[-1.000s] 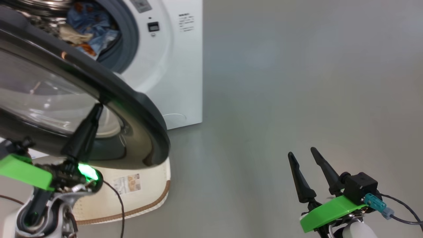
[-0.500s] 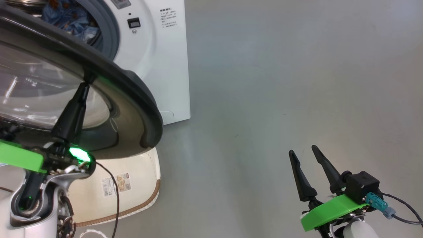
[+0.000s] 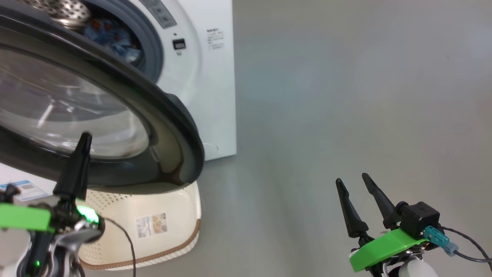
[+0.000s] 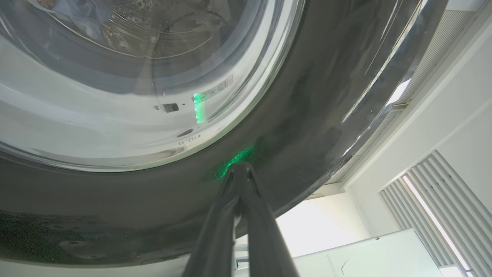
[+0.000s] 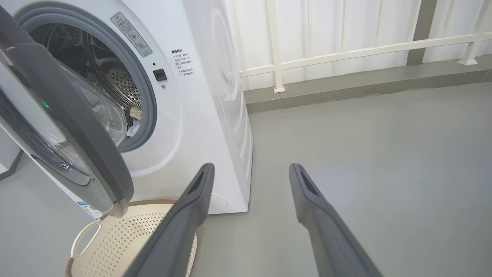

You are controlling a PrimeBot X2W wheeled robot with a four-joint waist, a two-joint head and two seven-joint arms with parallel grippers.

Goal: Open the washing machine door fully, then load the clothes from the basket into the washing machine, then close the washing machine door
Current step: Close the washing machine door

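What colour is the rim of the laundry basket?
Brown, on a cream basket; head view shows it best.

Glossy door (image 3: 96, 107), perforated plastic basket (image 3: 177, 204)

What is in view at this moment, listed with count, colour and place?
washing machine: one, white, upper left, on the floor
washing machine door: one, black rim with clear glass, swung open in front of the machine
clothes: a bundle, light blue, inside the drum
basket: one, cream with a brown rim, on the floor under the open door
floor: grey, to the right of the machine
railing: one, white, behind the machine
left gripper: one, dark fingers, shut, tips at the door's black rim
right gripper: one, dark fingers, open and empty, lower right over the floor
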